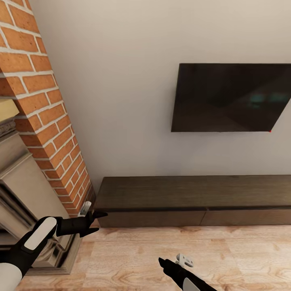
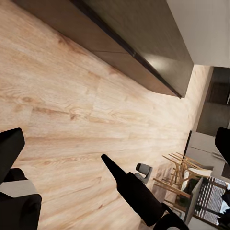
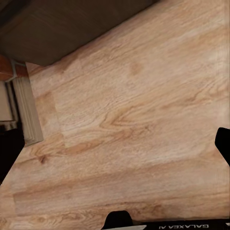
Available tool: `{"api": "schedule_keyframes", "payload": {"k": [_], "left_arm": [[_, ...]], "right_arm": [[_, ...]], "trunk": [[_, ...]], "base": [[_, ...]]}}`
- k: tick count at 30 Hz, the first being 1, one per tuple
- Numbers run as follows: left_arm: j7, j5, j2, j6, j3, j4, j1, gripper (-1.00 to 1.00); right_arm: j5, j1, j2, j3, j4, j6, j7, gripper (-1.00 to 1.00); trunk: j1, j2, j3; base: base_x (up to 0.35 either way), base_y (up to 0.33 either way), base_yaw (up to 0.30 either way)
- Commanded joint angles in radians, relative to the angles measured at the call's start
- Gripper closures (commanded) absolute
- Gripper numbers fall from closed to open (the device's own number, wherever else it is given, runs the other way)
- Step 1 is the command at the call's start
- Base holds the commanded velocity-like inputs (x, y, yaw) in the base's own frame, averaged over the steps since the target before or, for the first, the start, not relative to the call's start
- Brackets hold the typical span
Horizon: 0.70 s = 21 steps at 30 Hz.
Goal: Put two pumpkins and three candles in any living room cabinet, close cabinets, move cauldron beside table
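Standing cabinet [image 1: 194, 200] beyond left gripper [image 1: 97, 222].

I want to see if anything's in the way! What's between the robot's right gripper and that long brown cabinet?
Just bare wooden floor. In the head view, nothing sits between the right gripper and the cabinet, whose drawer fronts look closed.

We see a cabinet [image 1: 194, 196] of dark-brown matt wood with faint grain, a pale wooden floor [image 1: 226, 254] with bold grain and a slight sheen, rough red brick [image 1: 44, 101] with pale mortar, a smooth matt wall [image 1: 121, 81], and a glossy black screen [image 1: 230, 97].
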State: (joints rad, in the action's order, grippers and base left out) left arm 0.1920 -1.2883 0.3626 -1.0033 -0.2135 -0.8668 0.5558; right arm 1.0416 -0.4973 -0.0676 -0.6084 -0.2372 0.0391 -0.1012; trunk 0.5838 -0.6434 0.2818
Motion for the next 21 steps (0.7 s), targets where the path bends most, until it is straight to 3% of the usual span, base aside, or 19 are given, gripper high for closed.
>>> {"api": "schedule_keyframes", "payload": {"k": [1,7,9,12,15,18,21], "left_arm": [[0.011,0.008,0.001,0.000,-0.003,0.000,0.001,-1.00],[0.012,0.007,0.000,0.000,-0.003,0.000,0.000,-1.00],[0.012,0.007,-0.001,0.000,-0.004,-0.001,0.000,-1.00],[0.012,0.007,-0.001,0.000,-0.004,-0.001,0.000,-1.00],[0.031,0.007,-0.002,0.000,-0.009,-0.001,0.000,-1.00],[0.081,0.008,0.000,0.000,-0.037,-0.002,0.000,-1.00],[0.155,0.009,0.000,0.000,-0.077,-0.003,0.000,-1.00]], "right_arm": [[0.012,-0.001,0.000,-0.008,0.003,0.010,-0.003,-1.00],[0.017,-0.001,0.000,-0.008,0.004,0.038,-0.017,-1.00],[0.024,-0.001,0.006,-0.006,0.004,0.040,-0.072,-1.00],[0.077,-0.001,0.034,0.018,0.003,0.032,-0.210,-1.00],[0.175,-0.001,0.068,0.059,0.002,0.026,-0.357,-1.00],[0.235,-0.001,0.077,0.075,-0.002,0.033,-0.404,-1.00],[0.259,-0.001,0.078,0.084,-0.001,0.041,-0.417,-1.00]], "trunk": [[0.004,-0.009,0.005],[0.027,-0.051,0.023],[0.035,-0.065,0.030],[0.046,-0.086,0.039],[0.058,-0.107,0.048],[0.069,-0.128,0.058],[0.081,-0.149,0.067]], "base": [[0.000,0.000,0.000],[0.000,0.000,0.000],[0.000,0.000,0.000],[0.000,0.000,0.000],[0.000,0.000,0.000],[0.000,0.000,0.000],[0.000,0.000,0.000]]}}
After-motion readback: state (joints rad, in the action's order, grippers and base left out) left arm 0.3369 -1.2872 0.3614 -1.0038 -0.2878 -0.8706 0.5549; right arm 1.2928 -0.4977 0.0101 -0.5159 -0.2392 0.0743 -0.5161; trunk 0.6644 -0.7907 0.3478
